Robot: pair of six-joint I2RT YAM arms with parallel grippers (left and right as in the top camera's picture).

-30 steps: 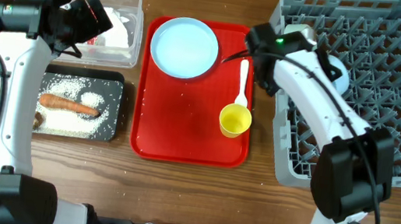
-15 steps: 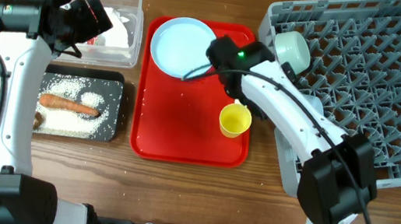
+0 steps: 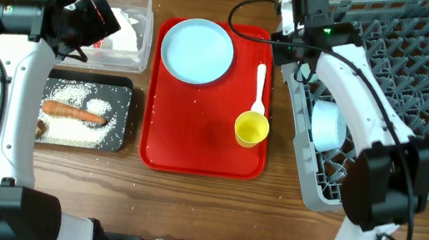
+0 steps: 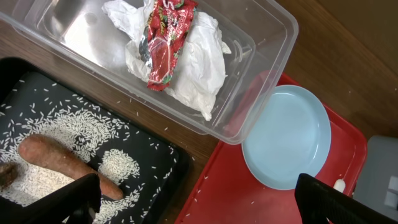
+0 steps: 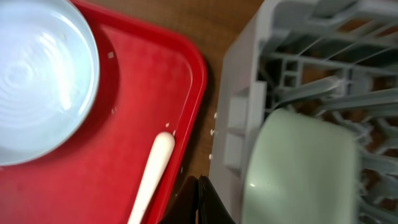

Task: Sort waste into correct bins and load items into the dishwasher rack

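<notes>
The light blue plate, white spoon and yellow cup lie on the red tray. The grey rack sits askew and holds a light blue bowl. The pale green bowl rests in the rack, at its left side. My right gripper is shut and empty above the gap between tray and rack, beside the spoon handle. My left gripper is open and empty beside the clear tub. The tub holds the napkin and red wrapper.
The black tray at the left holds rice, the carrot stick and a brown lump. Rice grains are scattered on the red tray. The right arm lies across the rack's left side.
My right arm swung out over the red tray and back to the rack's top-left corner. The rack turned and shifted, and the blue bowl now sits lower in it. The left arm stayed still.
</notes>
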